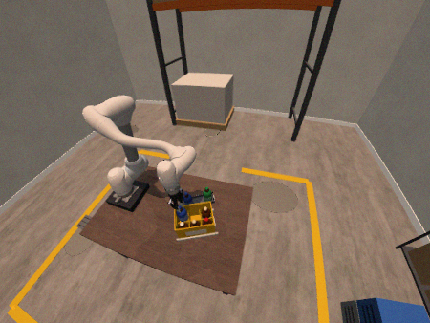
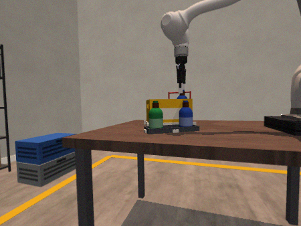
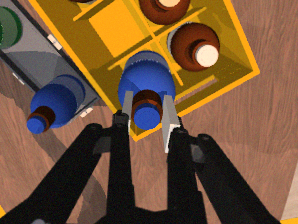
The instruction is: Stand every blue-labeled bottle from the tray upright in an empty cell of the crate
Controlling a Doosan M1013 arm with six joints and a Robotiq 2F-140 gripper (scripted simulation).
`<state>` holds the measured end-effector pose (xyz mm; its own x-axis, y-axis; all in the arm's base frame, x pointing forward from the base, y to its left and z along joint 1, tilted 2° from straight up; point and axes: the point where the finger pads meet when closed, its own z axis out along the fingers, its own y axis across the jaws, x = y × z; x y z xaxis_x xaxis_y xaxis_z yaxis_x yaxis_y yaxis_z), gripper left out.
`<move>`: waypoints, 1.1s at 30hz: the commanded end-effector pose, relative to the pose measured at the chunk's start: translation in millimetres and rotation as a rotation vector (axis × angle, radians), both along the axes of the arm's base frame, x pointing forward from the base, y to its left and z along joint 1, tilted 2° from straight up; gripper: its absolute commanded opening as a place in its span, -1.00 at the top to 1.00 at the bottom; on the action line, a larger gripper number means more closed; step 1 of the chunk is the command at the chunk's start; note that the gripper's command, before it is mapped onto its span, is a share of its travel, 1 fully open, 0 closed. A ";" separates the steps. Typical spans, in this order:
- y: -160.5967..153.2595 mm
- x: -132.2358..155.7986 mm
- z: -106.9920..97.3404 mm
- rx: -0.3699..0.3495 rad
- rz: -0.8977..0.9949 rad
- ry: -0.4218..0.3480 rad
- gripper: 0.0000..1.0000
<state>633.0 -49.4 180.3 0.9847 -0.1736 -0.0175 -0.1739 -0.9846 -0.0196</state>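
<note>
Wrist view first: the gripper [image 1: 180, 206] [image 2: 181, 89] [image 3: 147, 104] is pinching the held blue bottle [image 1: 182, 214] [image 2: 182, 97] [image 3: 145, 82] at its brown neck, one finger pad on either side, just under the blue cap. The bottle lies straight below the hand, its long axis running on from the fingers and, as far as I can judge, close to upright. It is in the corner cell of the yellow crate [image 1: 182, 234] [image 2: 167, 103] [image 3: 257, 71] towards the tabletop's robot-side edge. From outside, its round blue shoulder shows above the crate wall, so I judge it isn't seated; my next move should be a straight, gentle descent, then release. A sideways error could catch the body on a divider or the rim.

The second blue bottle [image 1: 187, 197] [image 2: 186, 115] [image 3: 55, 105] stands upright on the dark tray [image 1: 197, 200] [image 2: 170, 130] [image 3: 30, 65], between the crate and the edge of the tabletop [image 1: 143, 225] [image 2: 110, 130] [image 3: 270, 160] nearest the exterior camera. It has a rounded body, a paler blue label and a brown neck. The green bottle [image 1: 207, 193] [image 2: 156, 117] [image 3: 10, 27], on the side away from the robot, should stay. The crate's middle cell looks free for that second bottle.
</note>
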 end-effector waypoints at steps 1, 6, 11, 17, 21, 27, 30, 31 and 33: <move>0.1 0.0 -3.4 0.000 0.000 0.000 1.00; 0.2 -0.1 -6.2 0.000 0.000 0.000 1.00; 0.3 -0.1 -9.9 0.000 0.000 0.000 1.00; 0.3 -0.1 -12.2 0.000 0.000 0.000 1.00; 0.3 -0.2 -12.6 0.000 0.000 0.000 1.00; 0.3 -0.2 -12.7 0.000 0.000 0.000 1.00; 0.3 -0.2 -12.7 0.000 0.000 0.000 1.00; 0.3 -0.2 -12.7 0.000 0.000 0.000 1.00; 0.3 -0.2 -12.7 0.000 0.000 0.000 1.00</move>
<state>632.8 -49.1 167.4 0.9847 -0.1736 -0.0175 -0.1739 -0.9846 -0.0196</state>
